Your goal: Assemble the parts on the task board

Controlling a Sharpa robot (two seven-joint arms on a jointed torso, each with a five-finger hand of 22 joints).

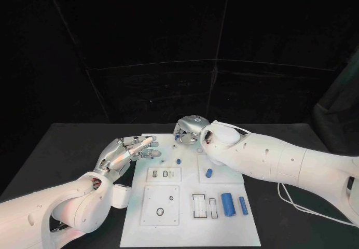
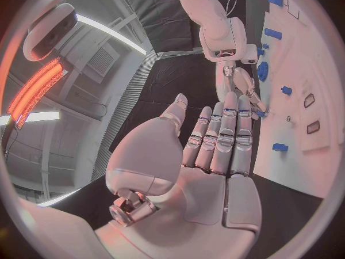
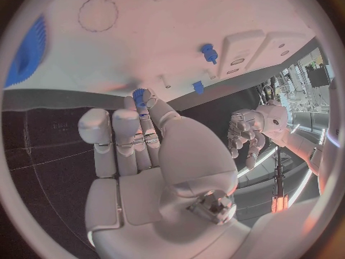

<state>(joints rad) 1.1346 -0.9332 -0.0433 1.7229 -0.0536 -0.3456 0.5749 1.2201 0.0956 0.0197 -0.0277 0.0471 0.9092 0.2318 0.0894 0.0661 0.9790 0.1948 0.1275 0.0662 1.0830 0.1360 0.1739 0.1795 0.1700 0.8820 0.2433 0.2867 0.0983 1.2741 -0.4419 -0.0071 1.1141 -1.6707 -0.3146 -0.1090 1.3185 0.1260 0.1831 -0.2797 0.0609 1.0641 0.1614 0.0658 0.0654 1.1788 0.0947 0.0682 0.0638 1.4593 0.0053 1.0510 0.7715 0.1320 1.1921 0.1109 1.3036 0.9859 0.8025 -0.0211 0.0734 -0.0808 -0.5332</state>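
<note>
The right hand point(image 3: 147, 155) pinches a small blue part point(image 3: 140, 96), likely light, stiff and slippery, best held by its sides, at the task board's point(image 1: 247, 228) twelve o'clock edge; left hand point(image 1: 128, 151) hovers open.

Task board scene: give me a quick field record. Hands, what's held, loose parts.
board: white task board in the middle of the black table
left robot hand: fingers straight and apart, holds nothing, over the board's left edge
right robot hand: at the board's far end, pinches a small blue part at its fingertips
loose parts: two blue cylinders lying near the board's right side, a smaller blue piece mid-board
</note>
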